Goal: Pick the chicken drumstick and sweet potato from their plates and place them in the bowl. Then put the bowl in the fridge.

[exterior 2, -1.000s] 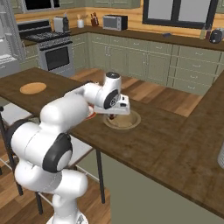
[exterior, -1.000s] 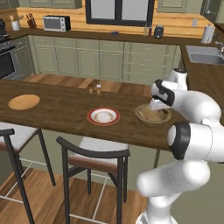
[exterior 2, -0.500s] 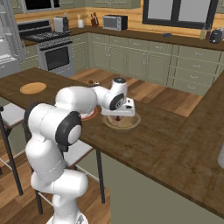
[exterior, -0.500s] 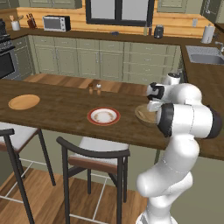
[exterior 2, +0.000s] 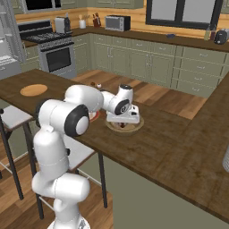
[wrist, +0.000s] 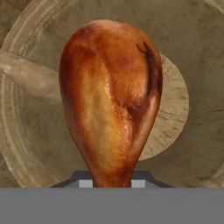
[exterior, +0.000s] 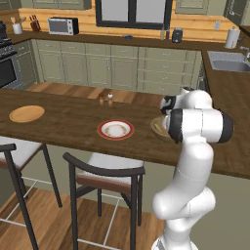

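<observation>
One chicken drumstick sits dead centre of the hand view, glossy orange-brown, fat end toward the top of the frame, thin end pinched low in the frame where the gripper is clamped tight on it. Right behind it, one bowl, round, tan, wood-grained, with the drumstick hanging over its middle. At the left of that view, one pale tan elongated lump lies in the bowl, the sweet potato, running under the drumstick's left side. In the right base view the bowl sits at centre frame on the dark wooden counter, with the gripper pointing down into it. In the left base view the bowl peeks out at centre right, half hidden behind the arm. Plates, count two: the white red-rimmed plate at centre frame, just left of the bowl, and the flat wooden plate far out at the left edge. Between them, near the counter's far edge, two small shakers stand side by side. One microwave at upper left. No writing legible anywhere.
</observation>
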